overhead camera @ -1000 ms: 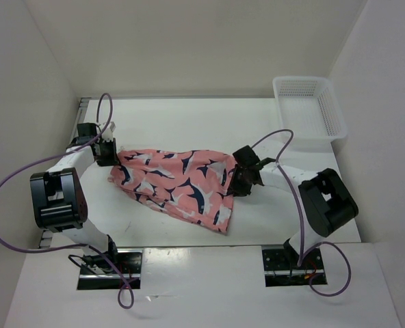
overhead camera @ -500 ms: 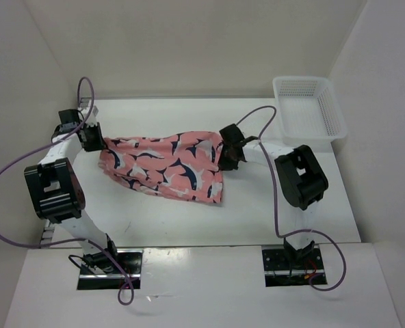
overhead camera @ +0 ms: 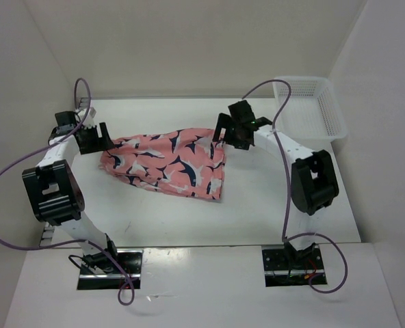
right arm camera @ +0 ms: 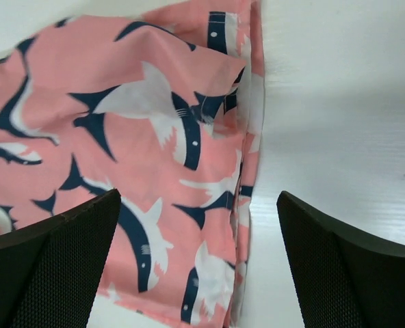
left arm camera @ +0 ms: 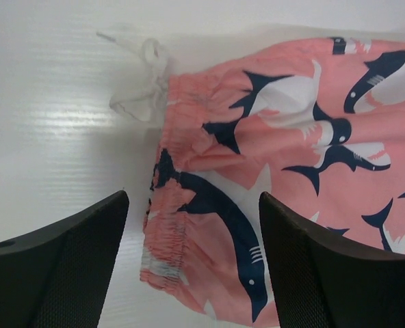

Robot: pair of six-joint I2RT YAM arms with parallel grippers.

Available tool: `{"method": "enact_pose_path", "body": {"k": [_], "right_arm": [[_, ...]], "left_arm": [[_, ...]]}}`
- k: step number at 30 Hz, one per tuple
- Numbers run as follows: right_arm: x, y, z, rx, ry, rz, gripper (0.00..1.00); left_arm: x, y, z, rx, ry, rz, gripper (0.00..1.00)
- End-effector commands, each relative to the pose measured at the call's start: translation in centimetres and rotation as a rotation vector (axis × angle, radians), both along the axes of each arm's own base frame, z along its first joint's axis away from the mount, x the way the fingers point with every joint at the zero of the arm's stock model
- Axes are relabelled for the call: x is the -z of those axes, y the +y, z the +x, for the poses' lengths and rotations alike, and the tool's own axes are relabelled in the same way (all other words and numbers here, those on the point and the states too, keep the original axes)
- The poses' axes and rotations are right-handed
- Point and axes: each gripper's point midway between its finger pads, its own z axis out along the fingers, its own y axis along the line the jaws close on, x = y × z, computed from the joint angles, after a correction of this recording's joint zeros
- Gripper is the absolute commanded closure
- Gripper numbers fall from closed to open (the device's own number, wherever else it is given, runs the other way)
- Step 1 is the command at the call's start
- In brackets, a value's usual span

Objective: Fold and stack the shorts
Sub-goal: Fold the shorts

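Shorts (overhead camera: 167, 162) are lying spread out on the table (overhead camera: 271, 205), well apart from the white mesh basket (overhead camera: 334, 109), off its left and nearer side. They are reaching lengthwise toward the basket but not touching it.

Right gripper (overhead camera: 226, 133) is hovering between basket and shorts, over the cloth edge nearest the basket. Wrist view is showing its fingers (right arm camera: 59, 266) standing wide apart, clamping nothing, shark print lying loose underneath.

Left gripper (overhead camera: 101, 139) is sitting at the shorts' end farthest from the basket, over the elastic waistband (left arm camera: 165, 225) and white drawstring (left arm camera: 142, 75). Its fingers (left arm camera: 66, 273) are also spread, gripping nothing.

Judging: one arm is waiting over each end but the cloth is lying loose, not held stretched for folding. Wrinkles are showing and the side of the shorts away from the basket's far wall is looking bunched, so no neat fold yet. Next move is likely needing a fresh pinch on one end to carry it over the other.
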Motion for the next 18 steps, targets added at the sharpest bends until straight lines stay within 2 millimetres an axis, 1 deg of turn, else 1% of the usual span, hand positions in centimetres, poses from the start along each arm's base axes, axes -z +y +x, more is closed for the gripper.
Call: {"method": "enact_pose_path", "body": {"k": [1,2,3,4,5,6,7,8,9,10,11,12,13,15,16,17,18], "right_arm": [[-4.1,-2.5,-0.8,0.021,-0.065,0.009,0.0],[-5.1,-3.2,-1.0,0.033,-0.086,0.018,0.0],[-4.5,-4.0,-1.7,0.041,-0.064,0.016,0.0],[-4.8,-4.9,-1.8,0.058,-0.065,0.024,0.0],[-5.7,-5.7,-2.0,0.065,-0.087,0.025,0.0],[-5.4,-6.1,-2.4,0.069,-0.078,0.031,0.0],[-5.4,-6.7,-2.7,0.072,-0.074,0.022,0.0],[-5.8,-7.4,-2.9,0.087,-0.084,0.024,0.0],[-6.2,-7.5,-2.9,0.08,-0.095,0.02,0.0],[-5.8,-8.0,-3.0,0.09,-0.087,0.017,0.0],[-5.8,-8.1,-3.4,0.09,-0.082,0.016,0.0],[-5.8,-8.1,-3.4,0.083,-0.084,0.01,0.0],[-6.2,-8.5,-3.4,0.093,-0.094,0.013,0.0],[-5.5,-8.6,-3.7,0.093,-0.077,0.007,0.0],[-5.5,-8.6,-3.7,0.093,-0.077,0.007,0.0],[-5.5,-8.8,-3.9,0.105,-0.079,0.007,0.0],[-5.7,-8.7,-3.7,0.106,-0.087,0.01,0.0]], "left_arm": [[0.0,-0.4,-0.9,0.016,-0.026,-0.027,0.16],[0.8,-0.5,-1.1,0.016,-0.011,-0.033,0.16],[2.1,-0.8,-1.5,0.021,0.013,-0.051,0.16],[3.1,-1.0,-1.4,0.028,0.027,-0.067,0.16],[3.5,-1.1,-1.5,0.037,0.031,-0.097,0.16],[4.0,-1.3,-1.4,0.045,0.029,-0.108,0.16],[5.3,-1.7,-1.7,0.052,0.051,-0.13,0.19],[5.6,-1.6,-1.6,0.052,0.051,-0.13,0.21],[5.9,-1.6,-1.6,0.052,0.041,-0.126,0.23],[6.5,-1.7,-1.7,0.052,0.051,-0.13,0.24],[7.2,-1.8,-2.1,0.051,0.071,-0.139,0.26],[7.7,-1.8,-2.0,0.05,0.075,-0.141,0.27],[8.0,-1.9,-2.3,0.05,0.083,-0.144,0.27],[8.7,-1.9,-2.8,0.043,0.094,-0.138,0.31],[8.8,-1.6,-2.8,0.033,0.099,-0.125,0.35],[9.5,-1.7,-3.5,0.027,0.115,-0.124,0.43],[9.4,-1.6,-3.3,0.028,0.105,-0.119,0.48]]}}
